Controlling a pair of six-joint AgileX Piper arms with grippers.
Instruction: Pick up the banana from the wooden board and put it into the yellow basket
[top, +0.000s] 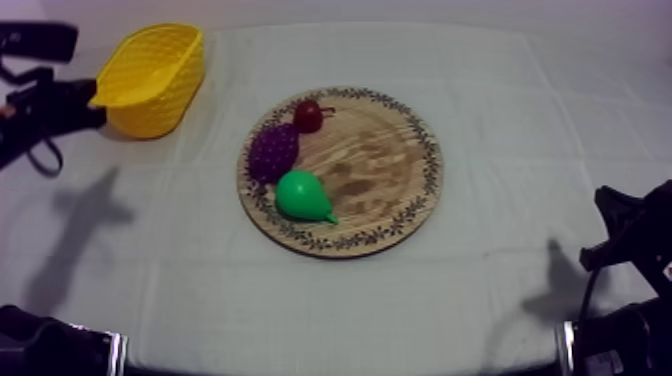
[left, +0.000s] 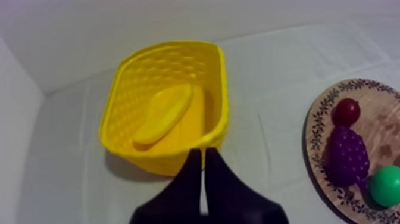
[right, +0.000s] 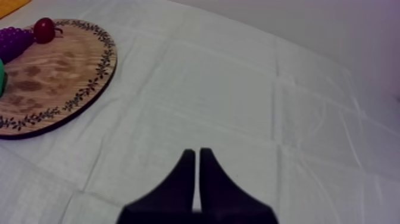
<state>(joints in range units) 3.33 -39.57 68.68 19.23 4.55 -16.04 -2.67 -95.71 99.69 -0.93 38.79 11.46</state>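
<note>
The yellow banana (left: 163, 113) lies inside the yellow basket (left: 172, 159), along its floor. In the top view the basket (top: 150, 115) stands at the table's far left. My left gripper (left: 202, 152) is shut on nothing, its fingers together as a narrow wedge just in front of the basket's near wall. From above, my left gripper (top: 92, 112) sits right beside the basket's left side. The round wooden board (top: 380, 160) lies mid-table. My right gripper (right: 196, 152) is shut and empty over bare cloth, well to the right of the board (right: 53, 77).
On the board's left half lie a green pear (top: 300, 195), a purple bunch of grapes (top: 273, 150) and a small red fruit (top: 308, 115). My right arm (top: 625, 235) sits low at the right edge. Open cloth lies between board and basket.
</note>
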